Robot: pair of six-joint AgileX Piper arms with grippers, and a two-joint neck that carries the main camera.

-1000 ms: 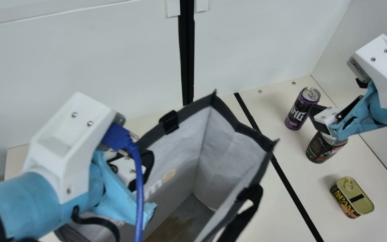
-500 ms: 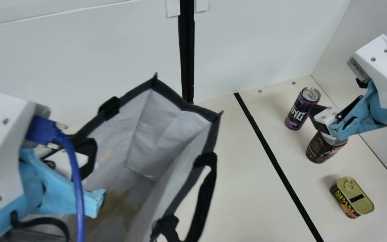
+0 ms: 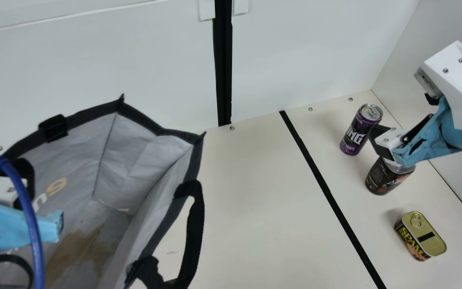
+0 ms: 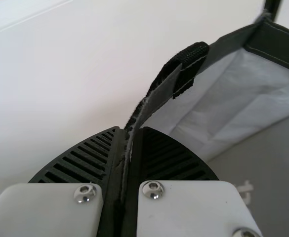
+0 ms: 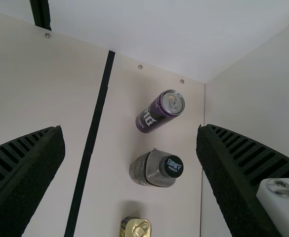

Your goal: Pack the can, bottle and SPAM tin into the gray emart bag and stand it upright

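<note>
Three groceries: all on the counter point(image 3: 275, 208), outside the bag, well apart from its open mouth.
Can point(image 3: 359, 130): upright, purple, slick metal. Probably full, so a bit heavy up top. Best taken round the middle, firm but not crushing, thin wall and all.
Bottle point(image 3: 387, 176): upright near the can, dark cap point(image 5: 172, 167) on top. Likely plastic with some give; grab round the body rather than by the cap.
SPAM tin point(image 3: 421, 235): low, stiff, probably dense for its size. Pinch across the narrow way, down low, watching for slips at the rounded corners.
Gray emart bag point(image 3: 134, 148): light and floppy, walls likely to fold if pushed. Best held by the dark trim, kept clear of the loose black handle point(image 3: 195, 233).
Inside the bag: mouth open toward the camera, brownish patch on the floor point(image 3: 74, 253), no groceries on the part in sight. Can't tell about the bit behind the left arm.
Left hand point(image 4: 130, 133): closed tight, pinching the bag's rim between the ribbed fingers.
Right hand point(image 5: 130, 129): spread wide, nothing held, close to the bottle in the main view.
Next up, just guessing: get the bag settled and the mouth kept wide, then start loading. Main worry, snagging the rim or tipping the whole thing over.
</note>
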